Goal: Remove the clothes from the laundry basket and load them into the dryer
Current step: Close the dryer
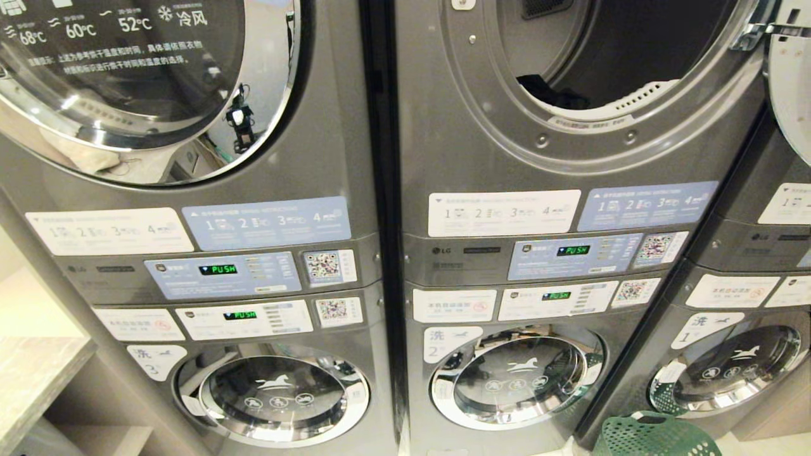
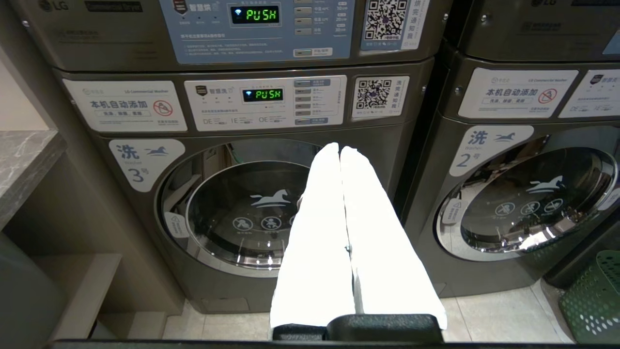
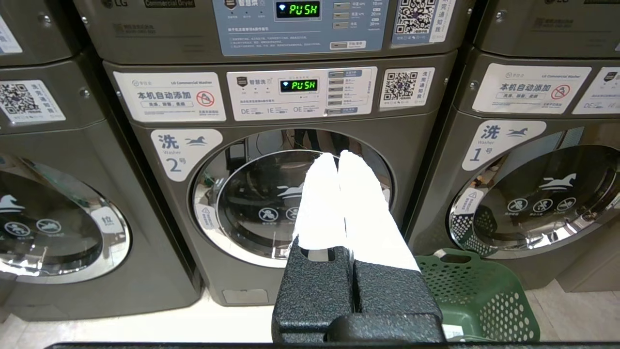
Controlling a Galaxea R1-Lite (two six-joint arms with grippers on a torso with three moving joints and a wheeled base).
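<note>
Judged as the opening reach: neither arm in the head view, nothing carried.

Left gripper (image 2: 340, 154): clenched, white fingers pressed together, empty, hanging in front of washer number three. Right gripper (image 3: 337, 159): clenched as well, empty, hanging in front of washer number two (image 3: 290, 203), with the laundry basket (image 3: 479, 291) just beside and below it.

To do the step well:
- Work with the right arm, as the nearer one to the basket.
- Spread the fingers before going down, not inside the mesh.
- Come in from above, through the open top, clear of the rim and its handle slot.
- Pinch a fold near the middle of a garment, so as not to trail a long tail on the lift.
- Lift straight up past the washer glass before swinging toward the drum.
- Aim deep, past the lip of the opening.

Laundry basket: green, perforated plastic, on the pale floor at the foot of the machines, low on the right in the head view. Contents: cannot tell; only bare mesh on show.

Dryer (image 1: 481, 126): upper unit of the middle stack, grey, door (image 1: 792, 95) swung out to the right, round mouth open. Inside, low at the front edge of the drum, a dark garment (image 1: 548, 92), crumpled, by a white perforated panel
</note>
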